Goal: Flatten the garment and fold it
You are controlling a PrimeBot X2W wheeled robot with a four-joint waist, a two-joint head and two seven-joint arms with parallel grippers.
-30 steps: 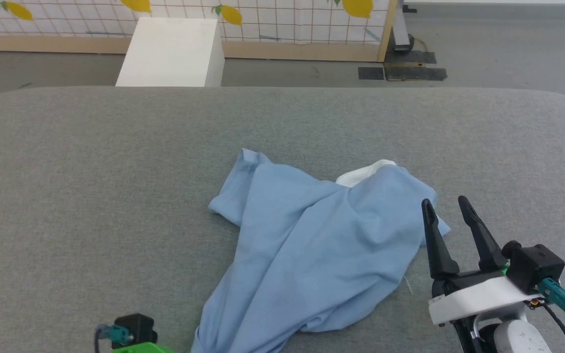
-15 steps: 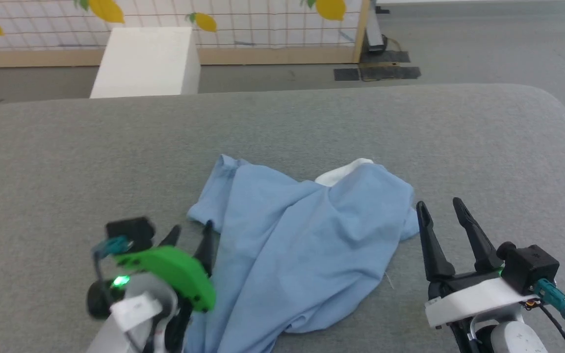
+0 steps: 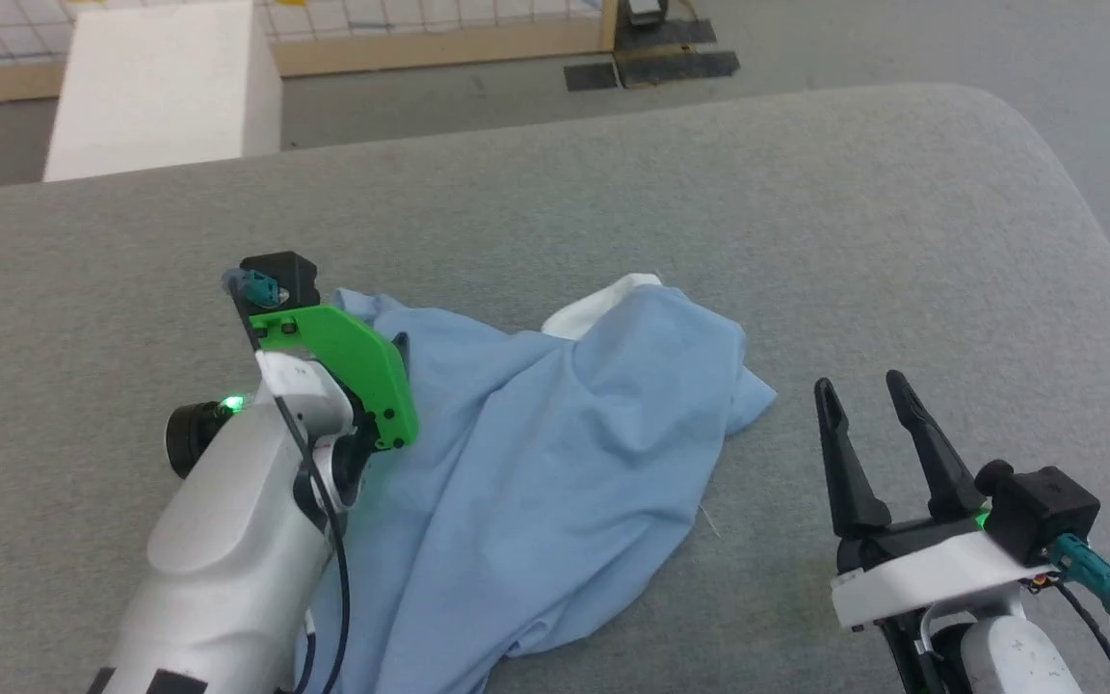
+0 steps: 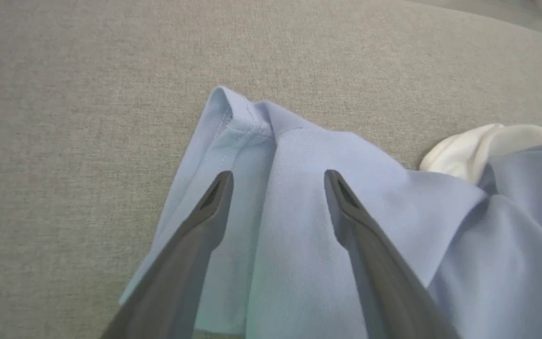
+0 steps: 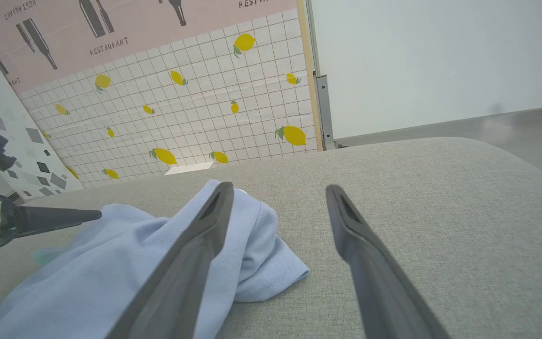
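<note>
The garment (image 3: 555,453), a soft, limp knit that will likely drag and bunch, lies crumpled on the grey table (image 3: 806,193), the left end effector (image 4: 278,176) gaping empty over it, the right end effector (image 3: 861,386) spread empty just right of it, and the far-left sleeve hem (image 4: 233,127) looks the best place to pinch.

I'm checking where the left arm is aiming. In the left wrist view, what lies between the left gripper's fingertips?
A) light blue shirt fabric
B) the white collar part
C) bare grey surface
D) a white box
A: the left gripper stands open over the garment, with blue fabric showing between its fingertips, while the white collar part lies off to the right of that view.
</note>
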